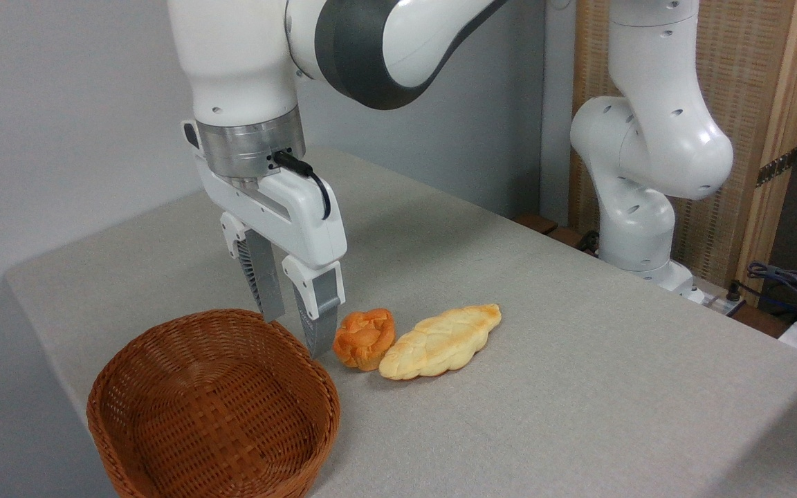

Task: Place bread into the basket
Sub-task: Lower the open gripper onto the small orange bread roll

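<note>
1. Hand (295, 332): fingers parted, nothing held, poised over the basket's far rim, just left of the bread.
2. Bread (364, 337): set on the counter (578, 346), touching the braided loaf (440, 342).
3. Basket (215, 408): seen empty.

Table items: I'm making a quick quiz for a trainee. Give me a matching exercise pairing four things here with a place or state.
Things:
1. bun
2. loaf
3. basket
4. pincer

Descriptions:
A. empty, at the table's near left corner
B. pale yellow, braided, furthest right of the four
C. open, holding nothing, fingers pointing down
D. orange-brown, knotted, between the pincer and the braided bread

Pairs: 1-D, 2-B, 3-A, 4-C
</note>
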### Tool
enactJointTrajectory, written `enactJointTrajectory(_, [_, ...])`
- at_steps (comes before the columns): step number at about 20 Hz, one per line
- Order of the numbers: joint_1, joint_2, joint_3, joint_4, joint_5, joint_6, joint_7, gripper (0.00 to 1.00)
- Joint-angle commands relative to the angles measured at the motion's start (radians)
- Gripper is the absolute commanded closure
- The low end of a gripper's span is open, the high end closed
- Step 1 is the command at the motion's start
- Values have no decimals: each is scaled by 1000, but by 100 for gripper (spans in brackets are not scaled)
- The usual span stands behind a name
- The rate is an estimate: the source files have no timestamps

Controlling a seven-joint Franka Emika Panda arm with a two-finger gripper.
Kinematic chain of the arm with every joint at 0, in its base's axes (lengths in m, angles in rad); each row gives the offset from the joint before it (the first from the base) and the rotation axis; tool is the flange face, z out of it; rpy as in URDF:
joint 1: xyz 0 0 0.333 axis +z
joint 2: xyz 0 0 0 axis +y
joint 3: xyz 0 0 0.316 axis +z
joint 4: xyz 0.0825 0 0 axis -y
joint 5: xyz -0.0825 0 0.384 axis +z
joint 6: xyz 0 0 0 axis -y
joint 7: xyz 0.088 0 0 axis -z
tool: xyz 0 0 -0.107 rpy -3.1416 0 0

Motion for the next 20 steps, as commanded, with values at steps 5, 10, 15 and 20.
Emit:
enactJointTrajectory(5, [-6, -9, 8, -8, -4, -27, 13, 0])
enactJointTrajectory(10, [-6, -9, 8, -9, -4, -53, 54, 0])
enactJointTrajectory(15, [-13, -23, -4, -76, -2, -52, 143, 0])
enactJointTrajectory(20, [-33, -52, -16, -189, -2, -52, 394, 0])
